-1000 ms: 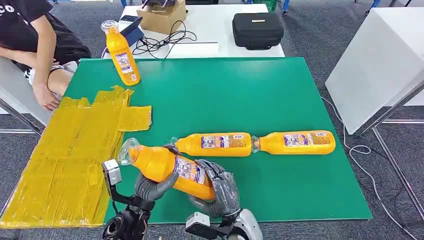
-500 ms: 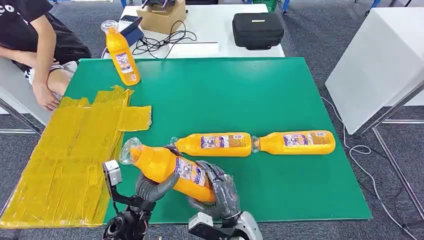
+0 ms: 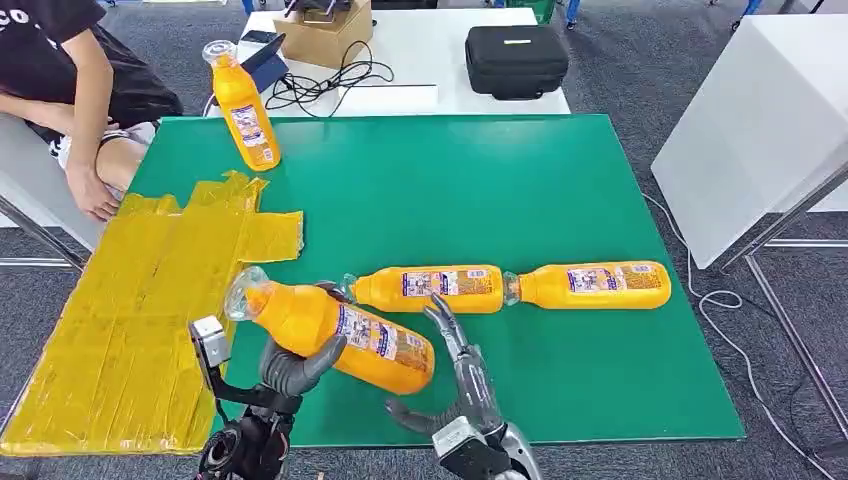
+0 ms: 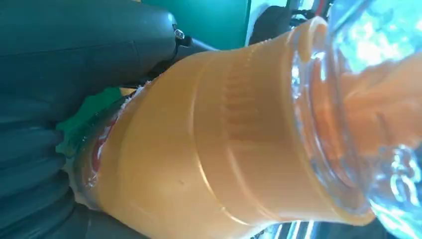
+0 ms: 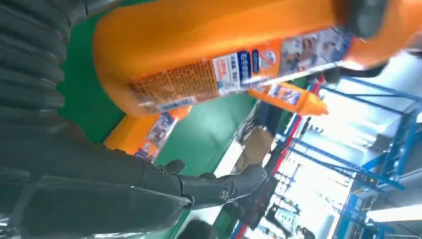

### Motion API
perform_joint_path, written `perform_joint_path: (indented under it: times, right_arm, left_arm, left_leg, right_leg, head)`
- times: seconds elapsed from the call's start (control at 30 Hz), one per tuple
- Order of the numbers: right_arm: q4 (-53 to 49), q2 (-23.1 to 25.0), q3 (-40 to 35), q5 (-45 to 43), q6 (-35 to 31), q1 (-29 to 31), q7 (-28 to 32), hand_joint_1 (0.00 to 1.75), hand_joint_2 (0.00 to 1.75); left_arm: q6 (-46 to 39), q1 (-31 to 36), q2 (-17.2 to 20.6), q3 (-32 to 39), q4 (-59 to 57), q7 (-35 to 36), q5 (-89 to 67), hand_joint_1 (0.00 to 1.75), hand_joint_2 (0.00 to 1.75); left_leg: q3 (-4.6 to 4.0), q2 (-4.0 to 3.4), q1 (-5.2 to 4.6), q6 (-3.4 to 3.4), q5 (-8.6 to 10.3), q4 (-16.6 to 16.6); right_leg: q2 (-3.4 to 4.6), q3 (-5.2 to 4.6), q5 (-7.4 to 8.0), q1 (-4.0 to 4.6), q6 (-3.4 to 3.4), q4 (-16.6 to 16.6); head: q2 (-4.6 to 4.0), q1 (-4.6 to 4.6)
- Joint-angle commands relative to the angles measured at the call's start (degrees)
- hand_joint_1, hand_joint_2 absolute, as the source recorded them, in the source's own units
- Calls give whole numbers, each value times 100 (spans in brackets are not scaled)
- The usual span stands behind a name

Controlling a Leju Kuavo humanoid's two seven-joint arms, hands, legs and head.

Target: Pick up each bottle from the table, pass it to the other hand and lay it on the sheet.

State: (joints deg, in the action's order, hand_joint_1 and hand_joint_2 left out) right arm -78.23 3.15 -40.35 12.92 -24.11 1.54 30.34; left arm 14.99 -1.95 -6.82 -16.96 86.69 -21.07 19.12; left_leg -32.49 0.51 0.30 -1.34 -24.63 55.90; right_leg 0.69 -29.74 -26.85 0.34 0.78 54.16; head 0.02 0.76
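- Near the table's [image 3: 560,180] front edge, left hand [image 3: 292,362] grips held bottle [image 3: 335,335] above the green top, clear cap toward yellow sheet [image 3: 130,320]; most of its fingers hidden under the bottle.
- Right hand [image 3: 462,385] empty, fingers spread, just beside the bottle's base.
- Two lying bottles [image 3: 430,288] [image 3: 592,284] end to end behind.
- Standing bottle [image 3: 243,106] at far left corner.
- Person [image 3: 70,90] cut off by the frame at left.
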Motion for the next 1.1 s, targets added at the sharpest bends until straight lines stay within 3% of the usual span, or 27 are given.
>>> perform_joint_path:
  times: [0.03,0.2,0.3,0.33,0.43,0.5,0.6,0.7,1.1]
  right_arm:
    - [-943,-511,594,-1063,1081,-260,174,0,175]
    - [-1030,-509,682,-1098,1176,-339,173,0,175]
    - [-1307,-578,977,-1515,1580,-665,314,0,175]
    - [-1415,-616,1043,-1605,1686,-800,336,0,175]
    - [-1511,-659,1077,-1723,1839,-936,385,0,175]
    - [-1552,-681,1110,-1990,2194,-1012,377,0,175]
    - [-1643,-629,1283,-2159,2612,-1097,363,0,175]
    - [-1587,-612,1386,-2119,2820,-1078,330,0,175]
    - [-1518,-576,1409,-2120,2851,-1040,329,0,175]
  left_arm:
    - [-528,128,176,494,245,-247,-344,175,175]
    - [-595,88,164,590,332,-265,-425,175,175]
    - [-1778,-113,69,1092,849,-907,-1614,175,175]
    - [-2276,-218,66,1241,1027,-963,-2278,175,175]
    - [-2714,-293,183,1314,1102,-988,-2967,173,175]
    - [-3563,-248,340,1262,1107,-1055,-4065,164,175]
    - [-4063,-232,566,1181,1297,-740,-5147,175,175]
    - [-4758,-146,818,1046,1201,-470,-7002,175,175]
    - [-4798,-99,851,976,1134,-425,-7026,175,175]
  left_leg:
    - [14,0,0,2,-7,0]
    - [35,-1,1,5,-16,-1]
    - [11,-1,-1,2,-7,-1]
    - [3,-5,1,2,-4,0]
    - [20,-8,2,4,-13,-2]
    - [18,-1,2,4,-10,-4]
    - [15,0,1,4,-9,-2]
    - [29,-8,4,7,-17,0]
    - [17,-1,1,3,-7,-3]
  right_leg:
    - [-10,16,-7,0,7,-3]
    - [-14,39,-15,2,10,-6]
    - [-8,14,-6,-1,7,-3]
    - [-2,5,-2,1,5,-3]
    - [-1,22,-10,2,6,-6]
    - [-8,21,-9,2,6,-7]
    - [-9,19,-8,2,7,-5]
    - [-6,31,-13,4,8,-4]
    - [-10,19,-7,1,6,-6]
  head:
    - [0,2]
    - [0,2]
    - [0,2]
    - [0,0]
    - [0,2]
    - [0,2]
    - [0,2]
    - [0,2]
    - [0,2]
